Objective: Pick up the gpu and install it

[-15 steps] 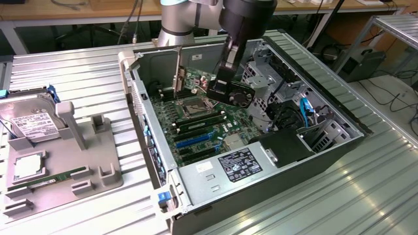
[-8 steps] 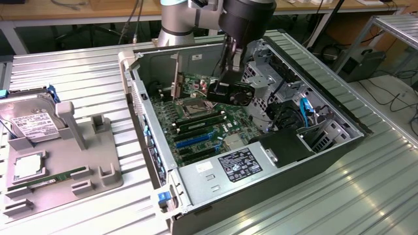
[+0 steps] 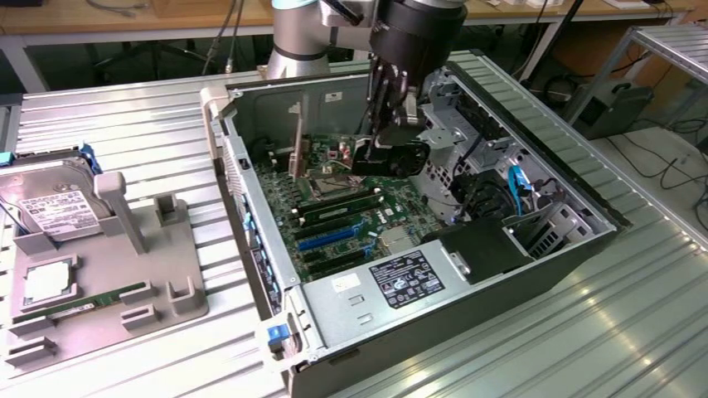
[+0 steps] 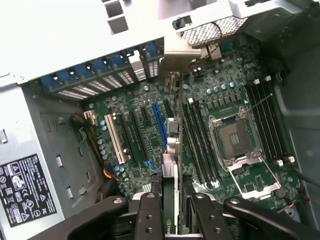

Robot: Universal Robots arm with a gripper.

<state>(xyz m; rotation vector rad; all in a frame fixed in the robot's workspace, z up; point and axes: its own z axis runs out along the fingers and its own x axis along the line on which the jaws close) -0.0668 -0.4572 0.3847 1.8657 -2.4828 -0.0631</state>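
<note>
The gpu (image 4: 171, 172) is seen edge-on in the wrist view, held between the jaws of the gripper (image 4: 176, 197), which are partly closed with a finger (image 4: 150, 212) set on each side of the card. The card is held upright inside the open computer case (image 3: 354, 308), over the motherboard (image 4: 135, 115), just beside the long blue slot (image 4: 157, 130) and between that slot and the memory slots next to the CPU socket (image 4: 232, 137). Its pale bracket (image 4: 177, 55) is turned toward the case wall that carries the blue clips. Whether the card's lower edge touches the board cannot be told. In the exterior view the gripper (image 3: 390, 153) is lowered into the case, while on the table (image 3: 553, 348), at the exterior view's left, a grey tray (image 3: 166, 290) is seen with the hard drive (image 3: 50, 207) and a green memory stick (image 3: 94, 300).
</note>
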